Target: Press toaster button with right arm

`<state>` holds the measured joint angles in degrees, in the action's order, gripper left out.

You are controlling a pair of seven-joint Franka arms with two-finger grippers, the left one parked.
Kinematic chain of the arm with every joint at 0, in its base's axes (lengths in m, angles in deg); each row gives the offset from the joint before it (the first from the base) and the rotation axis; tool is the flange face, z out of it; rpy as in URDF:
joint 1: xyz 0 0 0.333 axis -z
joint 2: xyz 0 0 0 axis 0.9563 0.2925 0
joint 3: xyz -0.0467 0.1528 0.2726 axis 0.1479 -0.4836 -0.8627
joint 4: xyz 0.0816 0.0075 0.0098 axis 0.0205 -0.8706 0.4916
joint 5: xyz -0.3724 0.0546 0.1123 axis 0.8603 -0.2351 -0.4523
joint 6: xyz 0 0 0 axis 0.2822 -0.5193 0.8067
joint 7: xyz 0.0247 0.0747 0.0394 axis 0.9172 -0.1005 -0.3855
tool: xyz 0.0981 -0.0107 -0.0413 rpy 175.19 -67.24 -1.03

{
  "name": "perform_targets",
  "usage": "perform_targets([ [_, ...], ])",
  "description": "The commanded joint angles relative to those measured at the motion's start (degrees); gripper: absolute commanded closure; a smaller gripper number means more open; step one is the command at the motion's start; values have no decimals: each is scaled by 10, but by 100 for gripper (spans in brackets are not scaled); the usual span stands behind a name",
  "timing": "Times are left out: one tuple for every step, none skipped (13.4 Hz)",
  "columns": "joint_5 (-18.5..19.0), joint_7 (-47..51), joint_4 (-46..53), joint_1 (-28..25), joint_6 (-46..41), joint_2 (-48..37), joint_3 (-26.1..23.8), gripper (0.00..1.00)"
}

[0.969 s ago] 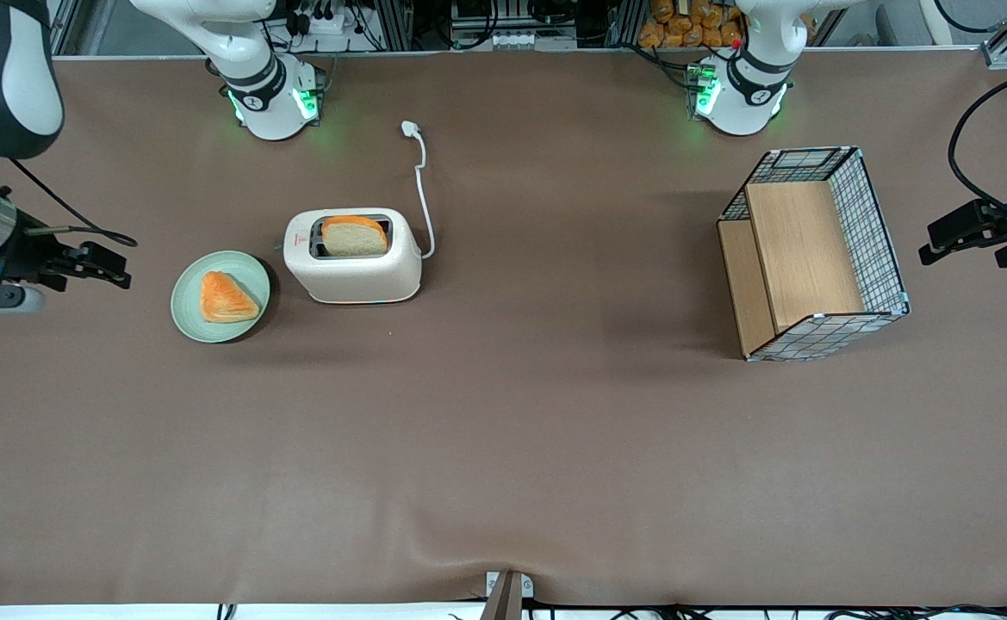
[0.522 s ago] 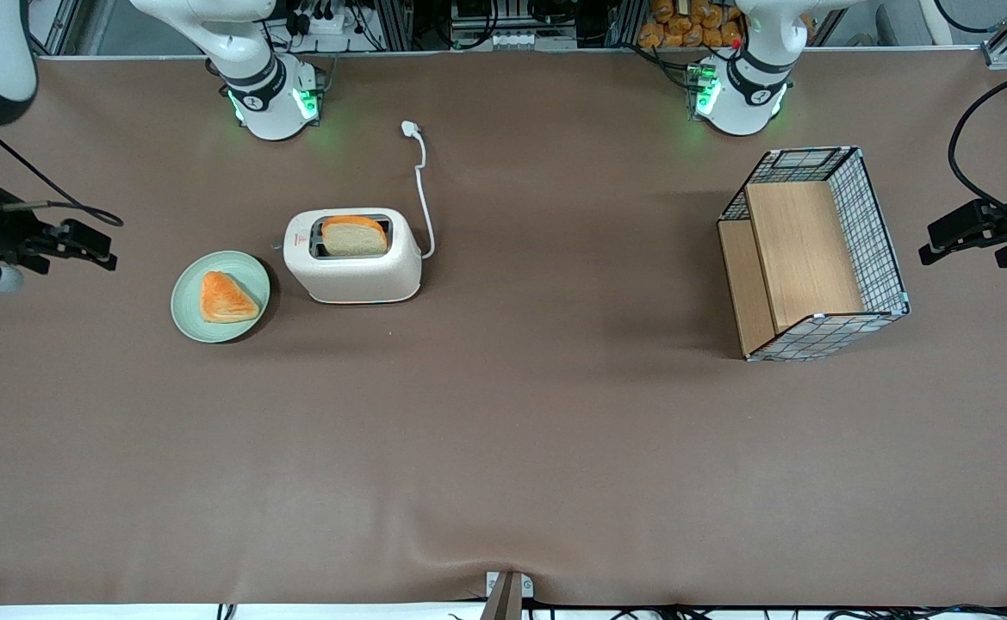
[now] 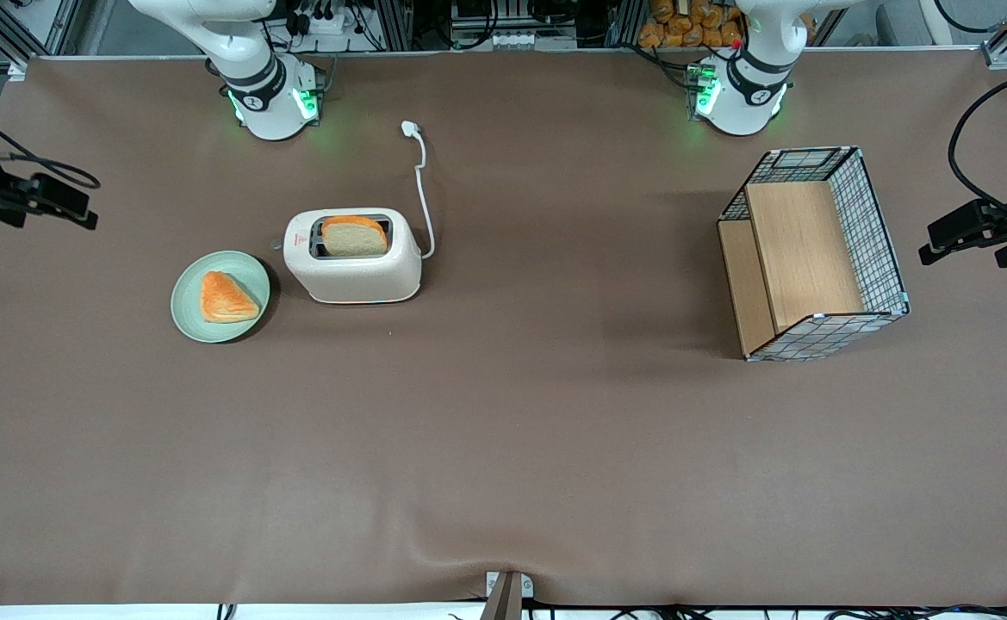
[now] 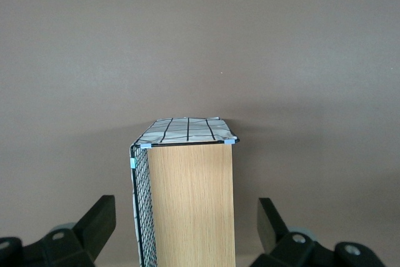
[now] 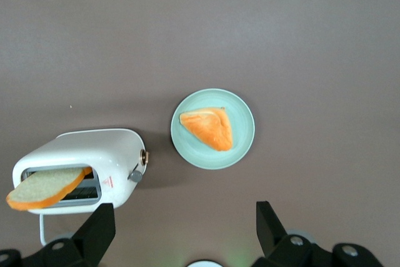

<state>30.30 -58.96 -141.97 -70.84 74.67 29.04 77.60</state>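
The cream-white toaster [image 3: 357,277] stands on the brown table with a bread slice [image 3: 354,235] sticking out of one slot. Its button [image 3: 278,244] is a small nub on the short end face that faces the green plate [image 3: 189,303]. In the right wrist view the toaster [image 5: 94,151] shows from above, with the grey lever button [image 5: 135,176] jutting from its end. The right arm's gripper [image 3: 83,213] hangs over the table at the working arm's end, well apart from the toaster. Its fingers are wide open and empty in the wrist view [image 5: 185,229].
The green plate [image 5: 244,148] holds an orange pastry [image 3: 226,298] and lies beside the toaster's button end. The white cord with plug [image 3: 421,185] trails from the toaster's other end. A wire basket with a wooden shelf [image 3: 813,258] stands toward the parked arm's end.
The right gripper has drawn away from the toaster and plate, toward the working arm's end of the table and farther from the front camera. The toaster and bread have not moved.
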Motion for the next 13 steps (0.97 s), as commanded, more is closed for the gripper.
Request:
perform_targets([
  [-4,10,13,2,-13,-1,2,0],
  [-4,13,14,1,-13,-2,3,0],
  [-4,14,14,1,-11,-2,3,0],
  [-4,16,14,1,-7,-1,3,0],
  [-4,24,14,1,-4,-1,3,0],
  [-5,33,13,0,1,-1,3,0],
  [-5,40,13,0,1,-1,3,0],
  [-6,45,13,0,0,-1,3,0],
  [-6,49,14,1,-3,0,2,0],
  [-6,49,15,1,-5,0,3,0],
  [-6,49,14,1,-7,0,2,0],
  [-6,49,14,1,-10,0,3,0],
  [-6,49,14,3,-9,0,3,0],
])
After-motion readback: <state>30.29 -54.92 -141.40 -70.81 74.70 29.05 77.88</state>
